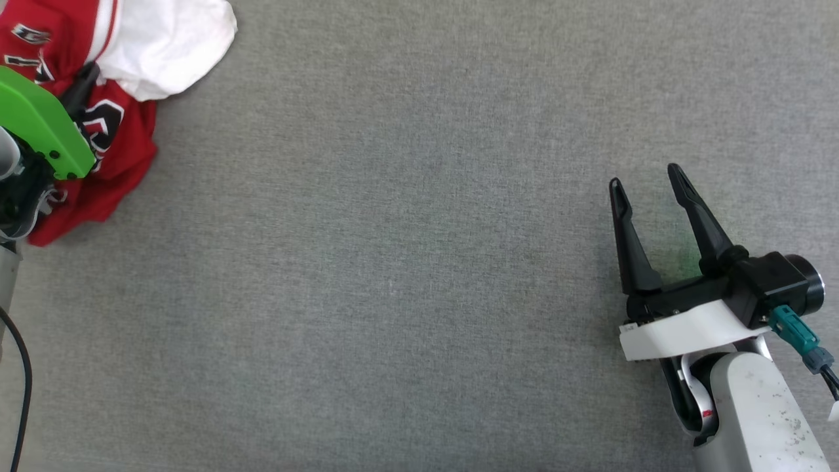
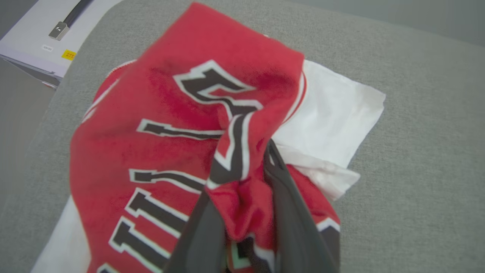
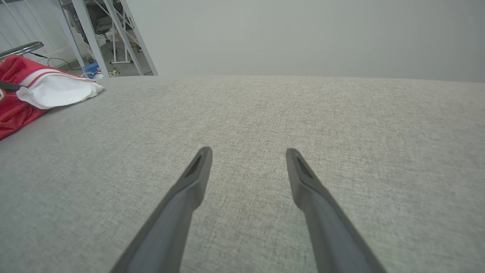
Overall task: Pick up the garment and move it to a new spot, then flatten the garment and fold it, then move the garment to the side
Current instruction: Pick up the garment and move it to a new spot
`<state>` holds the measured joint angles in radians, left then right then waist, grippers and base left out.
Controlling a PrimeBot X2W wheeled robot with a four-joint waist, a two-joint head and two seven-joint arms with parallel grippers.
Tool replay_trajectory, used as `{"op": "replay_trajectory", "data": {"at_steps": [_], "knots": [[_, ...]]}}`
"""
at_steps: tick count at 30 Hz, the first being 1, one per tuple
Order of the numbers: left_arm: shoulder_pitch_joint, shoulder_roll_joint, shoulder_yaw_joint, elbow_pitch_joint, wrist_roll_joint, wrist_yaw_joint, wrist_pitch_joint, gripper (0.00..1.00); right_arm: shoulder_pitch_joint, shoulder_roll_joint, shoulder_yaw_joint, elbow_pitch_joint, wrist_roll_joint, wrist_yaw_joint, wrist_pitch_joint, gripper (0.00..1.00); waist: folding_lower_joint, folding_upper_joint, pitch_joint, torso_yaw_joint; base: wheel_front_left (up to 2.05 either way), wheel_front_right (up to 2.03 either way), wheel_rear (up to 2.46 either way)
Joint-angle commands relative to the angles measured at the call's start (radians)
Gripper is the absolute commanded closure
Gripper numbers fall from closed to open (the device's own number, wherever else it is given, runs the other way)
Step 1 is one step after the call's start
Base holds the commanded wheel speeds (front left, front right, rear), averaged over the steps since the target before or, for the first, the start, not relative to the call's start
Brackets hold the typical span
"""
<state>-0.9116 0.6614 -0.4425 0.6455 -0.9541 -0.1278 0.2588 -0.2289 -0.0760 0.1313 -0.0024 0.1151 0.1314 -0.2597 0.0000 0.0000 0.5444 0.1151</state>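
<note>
The crumpled red basketball shirt (image 1: 128, 141) with white sleeves lies far left on the grey cloth surface (image 1: 393, 262), close to its edge, a red fold pinched in the left gripper (image 2: 242, 182). The right gripper (image 1: 645, 177), fingers spread wide, hovers near right, well apart across bare cloth.

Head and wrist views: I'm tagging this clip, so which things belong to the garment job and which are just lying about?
Job:
garment, bunched up
left gripper, shut on the garment
right gripper, open, apart from it

Lying about:
white box with a cable on it
metal frames beyond the surface
</note>
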Motion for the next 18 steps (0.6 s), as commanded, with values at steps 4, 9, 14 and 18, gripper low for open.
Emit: {"op": "replay_trajectory", "data": {"at_steps": [4,9,14,18], "knots": [[0.006,-0.014,-0.005,-0.038,0.038,-0.002,-0.082,1.00,0.019,0.009,-0.001,0.009,0.020,-0.001,-0.002,0.00,0.0000,0.0000,-0.125,0.028,0.00,0.00,0.00],[0.015,-0.028,-0.030,-0.105,0.074,0.005,-0.121,1.00,0.046,0.017,-0.012,0.024,0.034,-0.001,-0.002,0.00,0.0000,0.0000,-0.220,0.033,0.00,0.00,0.00],[0.054,-0.067,-0.062,-0.197,0.091,0.031,-0.129,1.00,0.080,0.023,-0.047,0.034,0.052,-0.001,-0.002,0.00,0.0000,0.0000,-0.320,0.021,0.00,0.00,0.00],[0.099,-0.096,-0.096,-0.284,0.099,0.060,-0.115,1.00,0.107,0.025,-0.071,0.032,0.067,-0.001,-0.002,0.00,0.0000,0.0000,-0.381,0.003,0.00,0.00,0.00]]}}
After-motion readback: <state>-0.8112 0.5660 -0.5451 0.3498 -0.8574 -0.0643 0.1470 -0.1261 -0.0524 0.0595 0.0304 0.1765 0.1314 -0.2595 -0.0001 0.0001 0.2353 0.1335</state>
